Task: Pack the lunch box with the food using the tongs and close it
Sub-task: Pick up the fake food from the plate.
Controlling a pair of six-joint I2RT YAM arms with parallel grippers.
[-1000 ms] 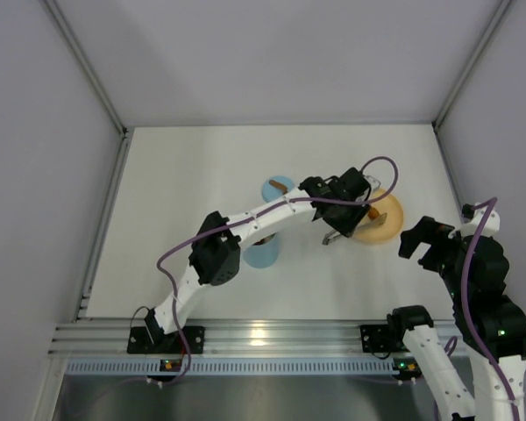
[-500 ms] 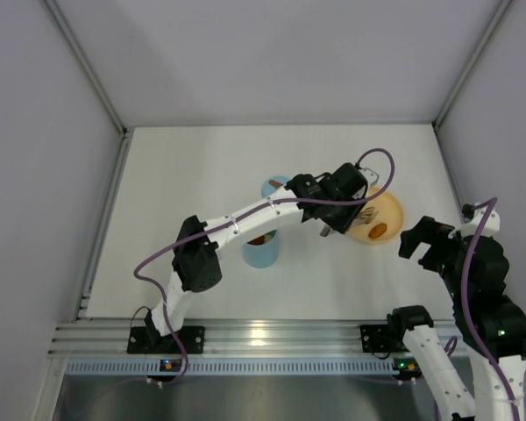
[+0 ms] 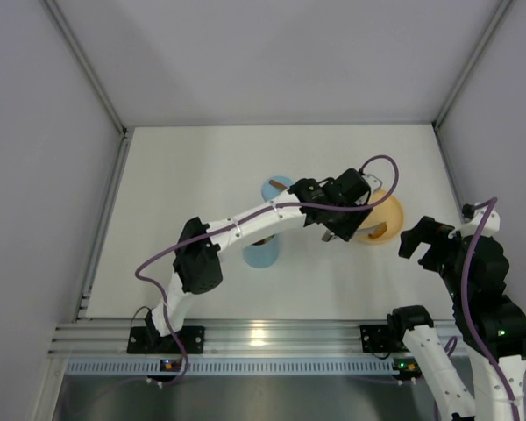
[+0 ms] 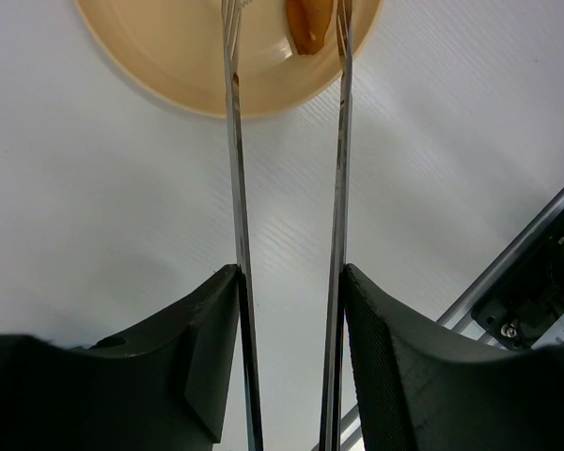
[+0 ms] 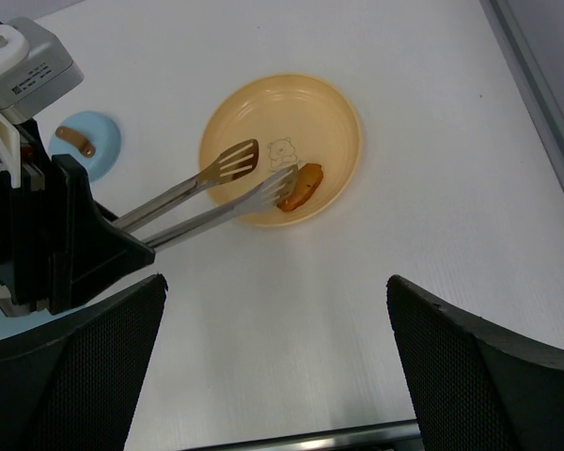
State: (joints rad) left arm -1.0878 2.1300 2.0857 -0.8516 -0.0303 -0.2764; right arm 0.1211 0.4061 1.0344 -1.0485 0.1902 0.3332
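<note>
My left gripper (image 4: 289, 282) is shut on the tongs (image 5: 207, 193), pressing on both slim silvery arms (image 4: 236, 169), which stand apart. The tong tips reach over the shallow orange-yellow plate (image 5: 329, 113). An orange piece of food (image 5: 301, 186) lies on the plate between the tips, against one of them (image 4: 310, 23). The light blue lunch box tub (image 3: 261, 254) stands partly under the left arm. Its flat blue lid (image 5: 99, 150) with the brown handle lies behind the tub. My right gripper (image 5: 274, 291) is open and holds nothing, near the plate's right side.
Grey walls close the white table (image 3: 193, 167) on the left, back and right. An aluminium rail (image 3: 272, 338) runs along the near edge. The left arm (image 3: 245, 224) spans from its base across the tub to the plate.
The tong arms were squeezed closer half a second ago and now stand wider apart. The left arm's elbow has moved left, and its wrist stays over the plate's left edge. The right arm is still.
</note>
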